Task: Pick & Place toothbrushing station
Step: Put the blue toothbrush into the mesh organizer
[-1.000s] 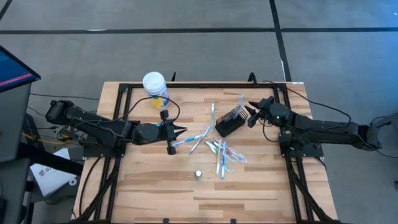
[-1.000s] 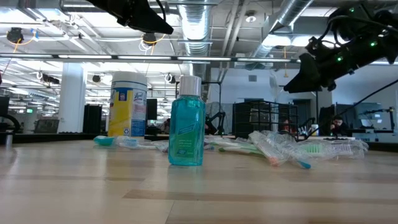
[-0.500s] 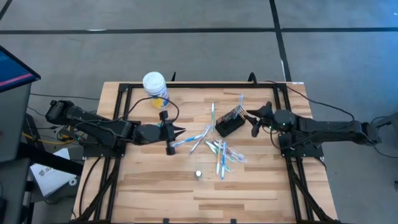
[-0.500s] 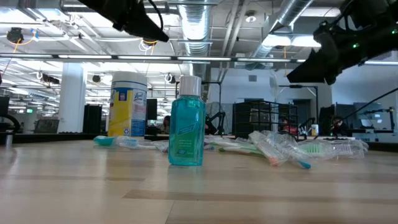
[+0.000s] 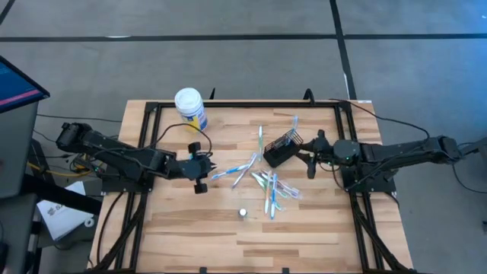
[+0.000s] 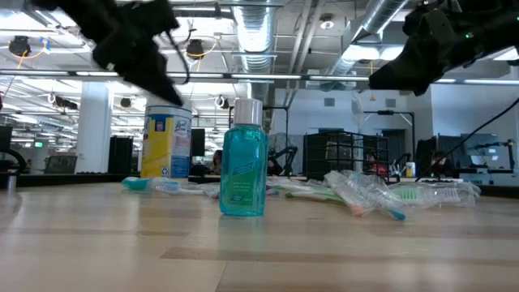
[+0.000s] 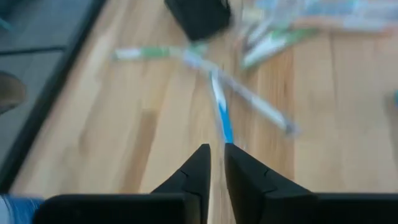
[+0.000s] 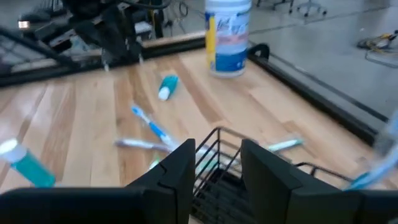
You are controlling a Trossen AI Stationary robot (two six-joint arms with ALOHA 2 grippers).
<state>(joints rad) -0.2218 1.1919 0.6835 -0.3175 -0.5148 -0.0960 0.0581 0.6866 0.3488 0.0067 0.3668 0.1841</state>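
Observation:
The black wire-mesh holder point(image 5: 279, 150) rests on the table right of centre and also shows in the right wrist view point(image 8: 217, 163). Several white, blue and green toothbrushes point(image 5: 268, 184) lie scattered around it on the wood. A teal bottle point(image 5: 243, 213) stands upright nearer the front; it also shows in the low view point(image 6: 243, 166). A small teal tube point(image 8: 168, 86) lies flat. My right gripper point(image 5: 307, 157) is open just right of the holder, whose rim shows between the fingers point(image 8: 219, 163). My left gripper point(image 5: 212, 161) is slightly open and empty, left of a blue toothbrush point(image 7: 221, 118).
A white-lidded yellow-and-blue jar point(image 5: 189, 106) stands at the far left of the table; it also shows in the low view point(image 6: 166, 136). Black frame rails point(image 5: 228, 104) run along the table's far and side edges. Bare wood lies at the near edge.
My left gripper has drawn back toward the table's left edge, away from the toothbrushes, and has come lower. My right gripper has gone toward the table's near edge, alongside the holder's right side. The holder, brushes and bottle have stayed where they were.

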